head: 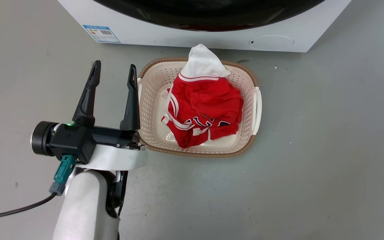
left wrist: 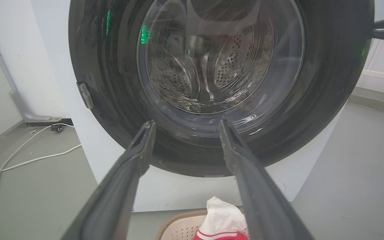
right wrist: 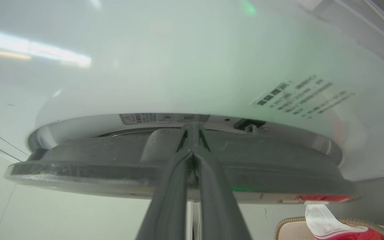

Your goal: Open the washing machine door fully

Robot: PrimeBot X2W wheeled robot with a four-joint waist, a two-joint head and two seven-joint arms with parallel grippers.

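The white washing machine [head: 178, 35] stands at the top of the head view, and the lower rim of its glossy black washing machine door [head: 208, 16] shows there. In the right wrist view the door [right wrist: 112, 160] appears edge-on, a little off the white front [right wrist: 178, 66]. My right gripper [right wrist: 193, 128] is shut, its tips pushed into that gap beside the latch slot [right wrist: 248, 125]. My left gripper [head: 114, 65] hangs open and empty over the floor, left of the basket. It faces the door's glass bowl [left wrist: 212, 60] from a distance.
A cream laundry basket [head: 152, 83] sits on the grey floor just before the machine, holding a red garment [head: 208, 110] and a white cloth [head: 203, 61]. White cables [left wrist: 28, 160] trail over the floor left of the machine. A wall stands behind.
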